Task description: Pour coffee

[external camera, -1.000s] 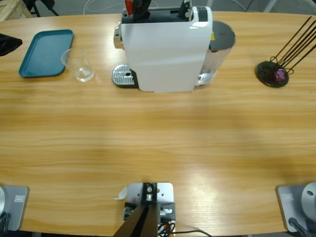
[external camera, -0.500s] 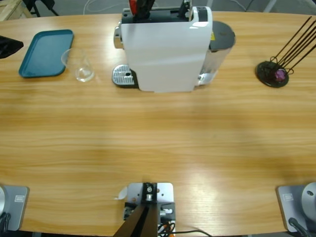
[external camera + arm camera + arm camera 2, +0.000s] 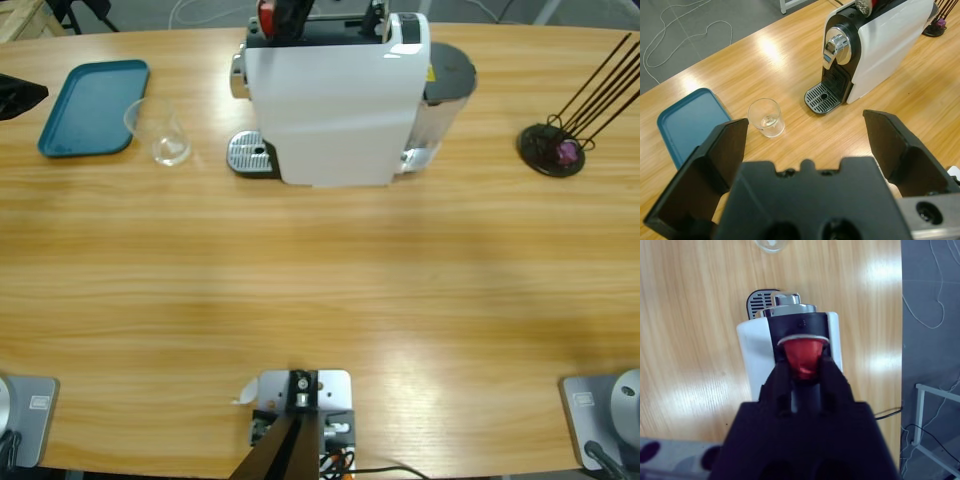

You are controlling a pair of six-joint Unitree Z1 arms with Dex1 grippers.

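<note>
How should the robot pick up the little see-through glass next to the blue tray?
Probably by its side wall. The glass stands upright and empty-looking on the table, apart from the tray and the coffee machine. The open left gripper already faces it, so it could come in level from that side, one jaw on each side of the round wall.

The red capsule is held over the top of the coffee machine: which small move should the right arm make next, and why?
Probably lower the right gripper a little and release. It is shut on the red capsule, which sits right above the dark top opening of the machine, not yet let go. The glass is empty and stands beside the drip grate, so brewing cannot start yet.
</note>
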